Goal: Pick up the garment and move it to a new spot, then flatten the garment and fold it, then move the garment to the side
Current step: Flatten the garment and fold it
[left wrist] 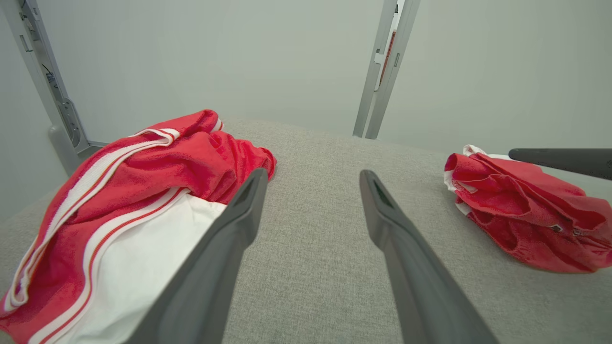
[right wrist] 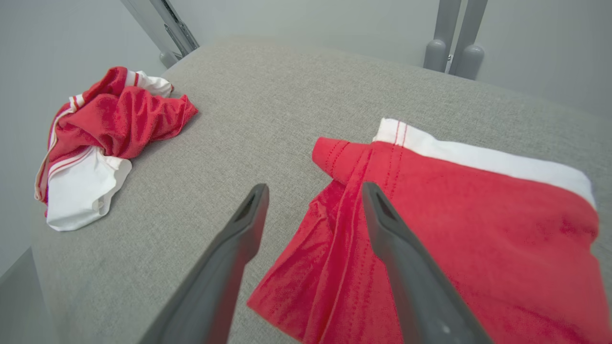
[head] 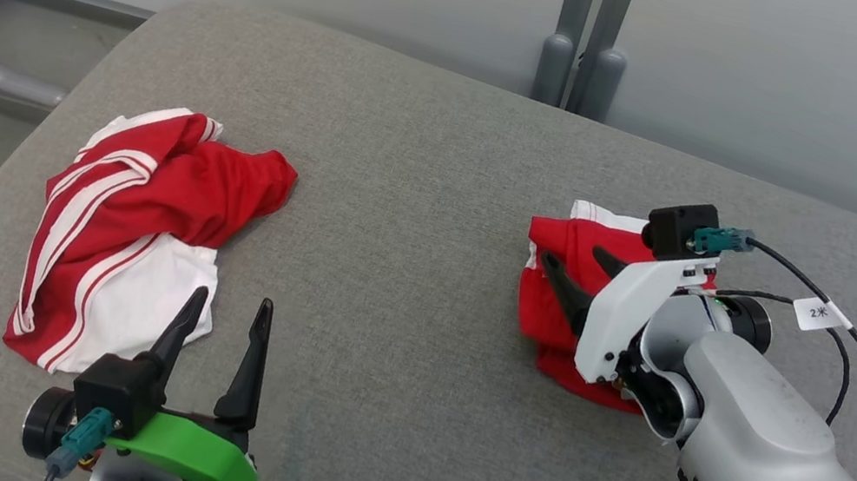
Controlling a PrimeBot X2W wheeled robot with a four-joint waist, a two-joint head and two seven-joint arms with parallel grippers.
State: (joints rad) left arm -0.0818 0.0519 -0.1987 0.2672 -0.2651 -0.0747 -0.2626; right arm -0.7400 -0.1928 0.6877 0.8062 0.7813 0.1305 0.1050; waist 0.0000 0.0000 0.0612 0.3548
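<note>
folded red garment (head: 543,318) on grey cushion (head: 405,272), right.
Above it the right gripper (head: 571,255), spread wide; left gripper (head: 231,300), also spread, beside crumpled striped garment (head: 150,218), left.

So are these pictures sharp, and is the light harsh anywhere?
Head view: soft, even light, only a faint shadow beside the left garment, everything sharp. Left wrist view: wide-angle stretch makes the left jaws loom large. Right wrist view: the right garment is crisp, stitching visible, no glare.
</note>
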